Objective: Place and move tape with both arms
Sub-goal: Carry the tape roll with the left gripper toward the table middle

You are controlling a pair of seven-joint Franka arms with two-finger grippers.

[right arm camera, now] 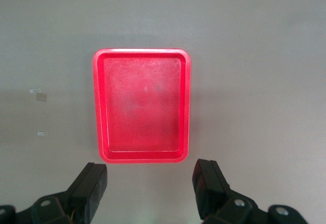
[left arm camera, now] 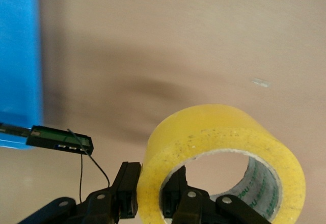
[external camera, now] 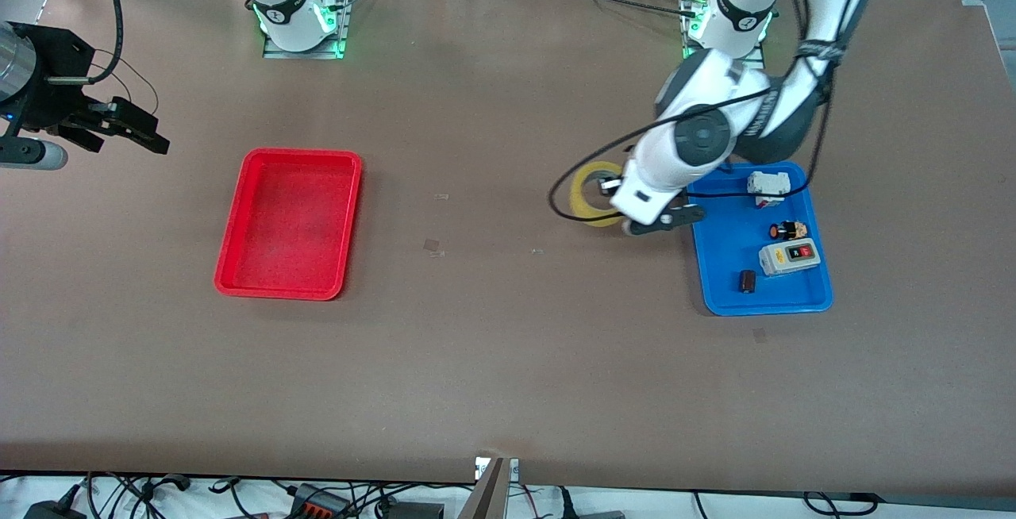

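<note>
The tape (external camera: 589, 194) is a yellow ring held roughly flat over the bare table, beside the blue tray (external camera: 726, 237). My left gripper (external camera: 609, 195) is shut on the ring's wall, with one finger inside the core and one outside. In the left wrist view the tape (left arm camera: 219, 132) fills the foreground and the left gripper (left arm camera: 152, 193) pinches its wall. My right gripper (external camera: 127, 126) is open and empty, high over the right arm's end of the table. In the right wrist view the right gripper (right arm camera: 150, 183) is spread wide above the table, with the red tray (right arm camera: 102, 107) below.
The red tray (external camera: 302, 156) is empty and lies toward the right arm's end. The blue tray holds a grey switch box (external camera: 788, 258), a white part (external camera: 768, 186), a small black-and-orange part (external camera: 788, 229) and a small dark part (external camera: 747, 282). The blue tray's edge also shows in the left wrist view (left arm camera: 18, 56).
</note>
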